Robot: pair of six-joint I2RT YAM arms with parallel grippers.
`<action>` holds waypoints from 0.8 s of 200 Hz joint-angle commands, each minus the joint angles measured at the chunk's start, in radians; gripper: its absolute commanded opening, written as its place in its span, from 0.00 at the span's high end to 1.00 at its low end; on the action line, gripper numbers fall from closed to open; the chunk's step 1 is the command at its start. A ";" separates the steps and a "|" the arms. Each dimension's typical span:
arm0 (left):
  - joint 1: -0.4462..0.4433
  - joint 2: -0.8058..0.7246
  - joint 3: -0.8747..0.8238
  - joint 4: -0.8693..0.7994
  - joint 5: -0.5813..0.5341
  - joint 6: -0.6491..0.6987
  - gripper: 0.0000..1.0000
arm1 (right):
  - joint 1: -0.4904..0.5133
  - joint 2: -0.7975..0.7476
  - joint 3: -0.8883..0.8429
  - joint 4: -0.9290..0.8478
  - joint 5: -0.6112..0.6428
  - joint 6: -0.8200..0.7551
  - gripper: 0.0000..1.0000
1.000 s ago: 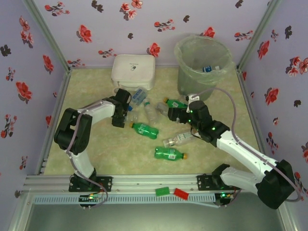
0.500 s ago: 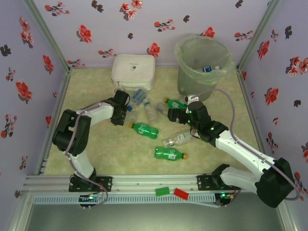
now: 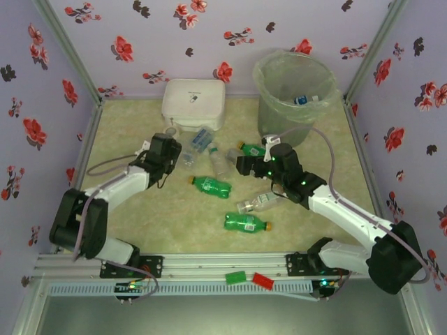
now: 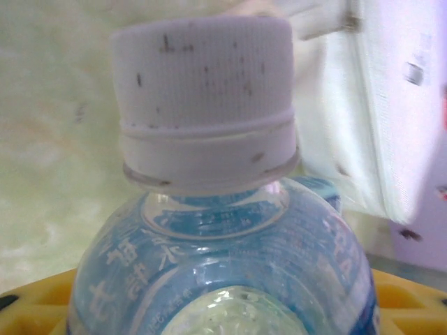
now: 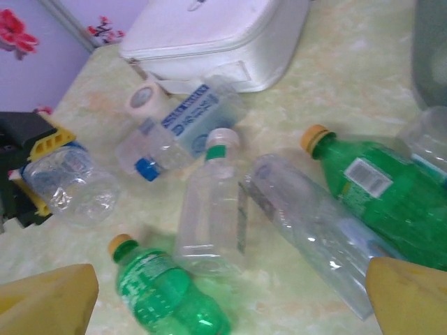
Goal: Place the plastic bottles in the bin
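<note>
Plastic bottle [image 4: 216,237] in left end effector [image 5: 43,171]

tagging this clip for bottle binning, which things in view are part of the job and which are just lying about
Job: bin, green bottle, second green bottle, white-capped clear bottle, other clear bottles.
Lying about: white box, tape roll, green block, red block.

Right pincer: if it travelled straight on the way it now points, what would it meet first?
Probably the clear plastic bottle with a white cap, lying straight ahead of the open right pincer, though depth is unclear.
</note>
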 commanded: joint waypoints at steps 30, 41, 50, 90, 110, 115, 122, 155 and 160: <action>-0.086 -0.002 0.102 0.250 0.229 0.298 0.43 | 0.012 0.041 0.062 0.078 -0.252 -0.029 0.04; -0.121 0.014 0.130 0.250 0.249 0.326 0.43 | 0.019 0.054 0.062 0.099 -0.289 -0.024 0.04; -0.145 0.024 0.153 0.252 0.256 0.342 0.43 | 0.026 0.063 0.061 0.111 -0.306 -0.022 0.04; -0.214 0.083 0.256 0.224 0.333 0.400 0.43 | 0.045 0.106 0.066 0.134 -0.311 -0.020 0.05; -0.236 0.090 0.258 0.225 0.357 0.388 0.42 | 0.046 0.124 0.080 0.110 -0.304 -0.016 0.06; -0.238 0.088 0.253 0.231 0.360 0.374 0.42 | 0.045 0.128 0.078 0.108 -0.297 -0.016 0.07; -0.243 0.084 0.238 0.244 0.366 0.357 0.41 | 0.046 0.130 0.076 0.110 -0.287 -0.015 0.08; -0.262 0.057 0.174 0.289 0.406 0.303 0.41 | 0.045 0.134 0.069 0.118 -0.257 -0.020 0.11; -0.267 0.054 0.169 0.287 0.410 0.302 0.41 | 0.045 0.134 0.069 0.122 -0.258 -0.018 0.13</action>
